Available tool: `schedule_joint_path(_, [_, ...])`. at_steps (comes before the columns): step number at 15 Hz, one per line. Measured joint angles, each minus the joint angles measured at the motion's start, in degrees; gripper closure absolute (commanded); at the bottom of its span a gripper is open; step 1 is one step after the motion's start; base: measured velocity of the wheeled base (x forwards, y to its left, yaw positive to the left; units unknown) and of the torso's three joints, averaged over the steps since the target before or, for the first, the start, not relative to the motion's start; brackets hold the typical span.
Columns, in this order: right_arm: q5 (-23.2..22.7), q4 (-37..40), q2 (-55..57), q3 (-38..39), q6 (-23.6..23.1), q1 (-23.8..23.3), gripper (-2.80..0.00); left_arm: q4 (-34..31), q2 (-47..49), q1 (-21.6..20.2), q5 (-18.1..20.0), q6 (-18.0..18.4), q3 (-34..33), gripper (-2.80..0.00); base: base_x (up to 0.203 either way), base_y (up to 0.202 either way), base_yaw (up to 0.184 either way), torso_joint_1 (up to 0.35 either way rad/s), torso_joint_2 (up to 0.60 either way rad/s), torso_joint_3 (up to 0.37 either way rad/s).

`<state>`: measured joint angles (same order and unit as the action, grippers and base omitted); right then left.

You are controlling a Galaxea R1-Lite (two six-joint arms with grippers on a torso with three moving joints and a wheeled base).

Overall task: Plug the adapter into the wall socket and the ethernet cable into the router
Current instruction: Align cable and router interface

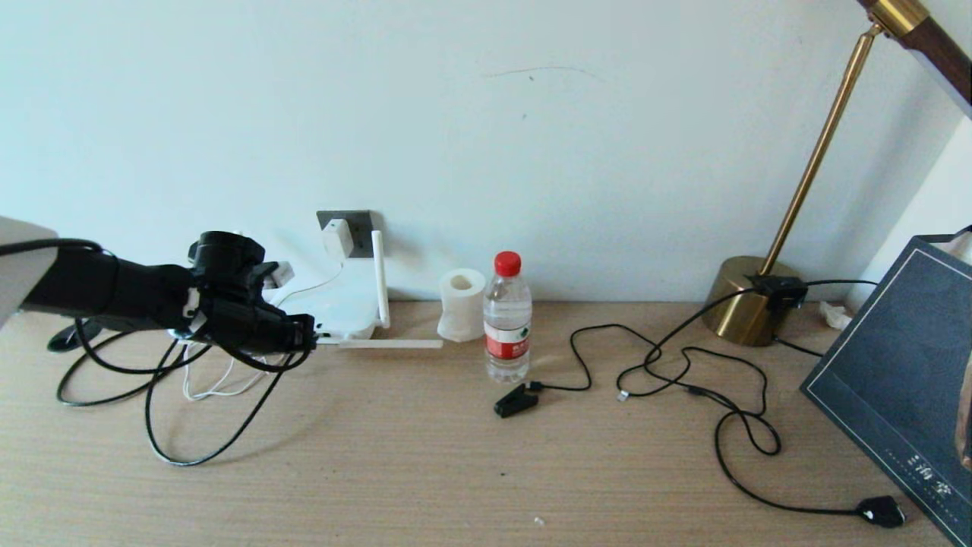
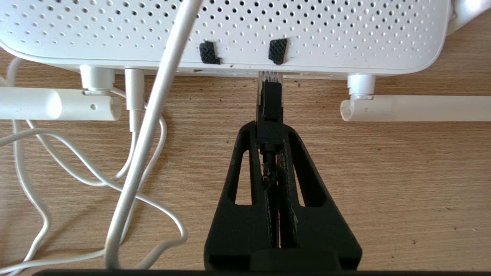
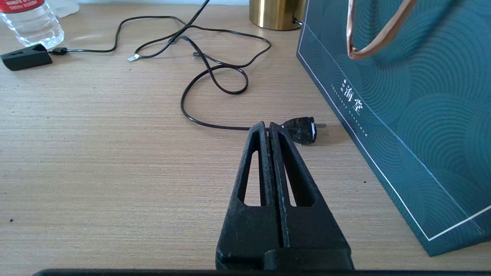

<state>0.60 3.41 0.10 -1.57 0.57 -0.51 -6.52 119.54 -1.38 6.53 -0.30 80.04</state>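
Observation:
My left gripper is shut on the black boot of the ethernet cable. The cable's clear plug tip meets a port on the front edge of the white router; how deep it sits is hidden. In the head view the left gripper is right against the router, and the ethernet cable loops over the table in front of it and to its left. The white adapter sits on the dark grey wall socket. My right gripper is shut on nothing, low over the table.
Router antennas lie flat beside the plug, and a white cord crosses on the other side. A paper roll, water bottle, black clip plug, brass lamp base, flat black plug and teal bag lie to the right.

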Motion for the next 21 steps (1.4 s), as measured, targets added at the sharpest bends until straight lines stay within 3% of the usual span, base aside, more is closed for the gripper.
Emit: schedule_joint_path(21, [0.0, 0.0, 0.0, 0.0, 0.0, 0.0, 0.0, -0.5, 3.4, 0.0, 0.0, 0.0, 2.4, 0.0, 0.0, 0.0, 0.0, 0.0, 0.0, 0.0])
